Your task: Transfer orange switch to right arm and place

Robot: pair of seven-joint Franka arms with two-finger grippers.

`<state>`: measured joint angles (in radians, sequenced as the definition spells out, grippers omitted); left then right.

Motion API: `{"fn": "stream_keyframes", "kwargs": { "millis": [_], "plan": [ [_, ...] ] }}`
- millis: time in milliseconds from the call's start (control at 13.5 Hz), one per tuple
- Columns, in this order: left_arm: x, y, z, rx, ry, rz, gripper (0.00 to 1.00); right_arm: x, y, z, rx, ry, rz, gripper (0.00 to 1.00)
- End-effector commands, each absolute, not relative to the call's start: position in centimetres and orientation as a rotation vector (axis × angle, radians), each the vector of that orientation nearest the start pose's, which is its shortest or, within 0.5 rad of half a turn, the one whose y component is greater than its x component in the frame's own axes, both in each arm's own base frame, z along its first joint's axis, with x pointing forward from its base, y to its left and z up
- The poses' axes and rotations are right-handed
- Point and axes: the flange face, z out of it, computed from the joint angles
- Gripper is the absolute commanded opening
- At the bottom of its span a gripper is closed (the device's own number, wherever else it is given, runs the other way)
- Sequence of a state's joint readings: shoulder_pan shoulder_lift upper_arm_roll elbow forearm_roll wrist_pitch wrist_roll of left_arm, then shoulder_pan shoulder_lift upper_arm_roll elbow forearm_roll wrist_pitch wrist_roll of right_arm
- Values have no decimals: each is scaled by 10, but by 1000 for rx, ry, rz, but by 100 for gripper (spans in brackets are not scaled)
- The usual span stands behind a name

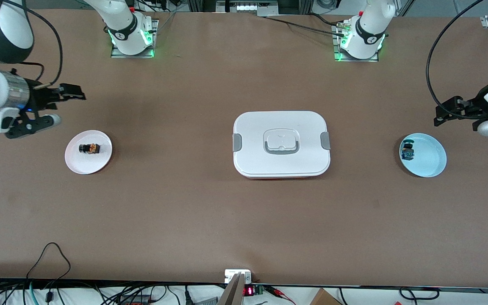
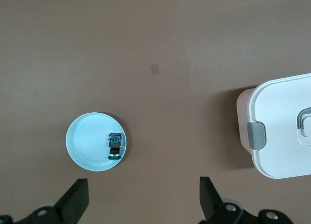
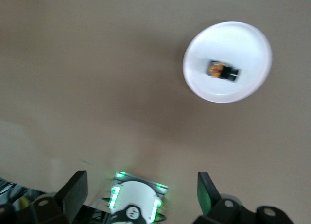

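Note:
The orange switch (image 1: 90, 148) lies on its side on a small white plate (image 1: 79, 163) at the right arm's end of the table. In the right wrist view the orange switch (image 3: 223, 70) shows apart from the fingers, on that plate (image 3: 209, 44). My right gripper (image 1: 64, 106) hangs open and empty over bare table beside the plate; the right gripper (image 3: 141, 190) has nothing between its fingers. At the left arm's end, my left gripper (image 1: 445, 112) hovers open and empty over bare table. In its own view the left gripper (image 2: 143, 197) has only table between the fingers.
A white lidded container (image 1: 281, 144) with grey clips sits mid-table and also shows as the container (image 2: 282, 131). A blue-bodied switch (image 1: 408, 151) rests on a light blue plate (image 1: 430, 163) near the left gripper; the wrist view shows that switch (image 2: 115, 145) on the plate (image 2: 85, 141).

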<state>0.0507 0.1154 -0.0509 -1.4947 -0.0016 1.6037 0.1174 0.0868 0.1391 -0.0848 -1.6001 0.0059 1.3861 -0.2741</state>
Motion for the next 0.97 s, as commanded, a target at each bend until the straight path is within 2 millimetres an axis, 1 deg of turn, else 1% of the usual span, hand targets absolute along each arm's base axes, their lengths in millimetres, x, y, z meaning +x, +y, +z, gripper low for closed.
{"fn": "stream_keyframes", "kwargs": {
  "millis": [0,74,223,371,446,520,594,743,891],
  "plan": [
    [596,0,603,-3126,170,15,100,570,-35,536,-3084,-311,463,100],
    [596,0,603,-3128,170,15,100,575,-36,539,-3062,-267,391,100],
    [596,0,603,-3128,170,15,100,576,-36,543,-3070,-105,361,100],
    [596,0,603,-3128,168,15,100,584,-36,567,-3095,25,269,100],
    [596,0,603,-3128,170,15,100,586,-36,578,-3104,50,230,100],
    [596,0,603,-3129,170,15,100,584,-33,587,-3117,51,205,100],
    [596,0,603,-3128,170,15,100,579,-34,595,-3131,78,181,100],
    [596,-1,603,-3128,173,12,100,572,-34,594,-3141,72,89,100],
    [596,-2,603,-3129,175,12,100,565,-31,583,-3148,67,44,100]
  ]
}}
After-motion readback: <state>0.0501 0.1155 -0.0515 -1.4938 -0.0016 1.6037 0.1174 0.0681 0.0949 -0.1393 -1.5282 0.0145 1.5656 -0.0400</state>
